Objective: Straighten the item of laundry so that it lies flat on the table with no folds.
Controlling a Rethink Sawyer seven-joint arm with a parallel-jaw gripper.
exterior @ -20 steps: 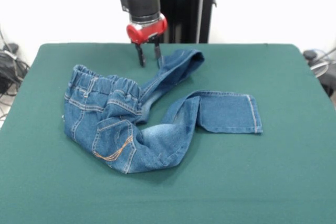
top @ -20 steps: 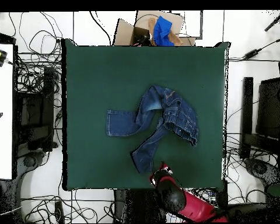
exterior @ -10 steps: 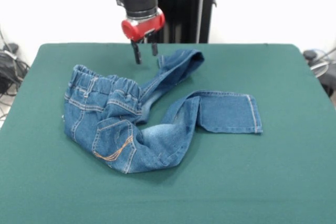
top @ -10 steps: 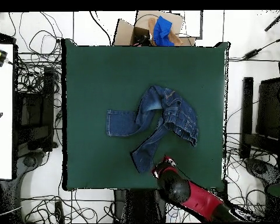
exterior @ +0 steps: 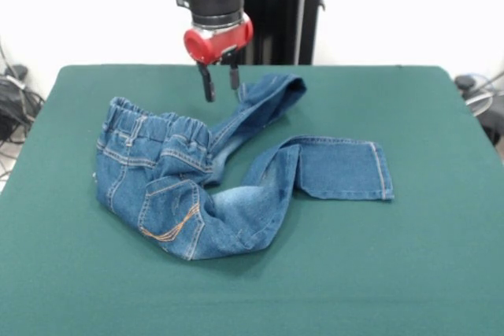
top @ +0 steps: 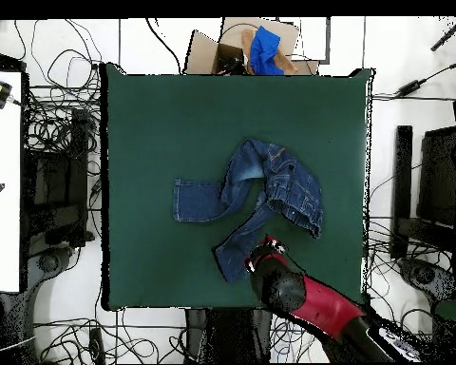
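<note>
From the front, my fingers (exterior: pixel 220 83) hang parted and empty over the far tabletop (exterior: pixel 441 273), just beside the jeans' (exterior: pixel 197 186) folded upper leg. The jeans lie crumpled mid-tabletop, the other leg bent sideways.

From overhead, my arm (top: pixel 313 302) covers the fingers beside that leg's hem.

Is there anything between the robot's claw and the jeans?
No. In the front view the open gripper hangs just above bare green table, with nothing between it and the jeans leg beside it.
</note>
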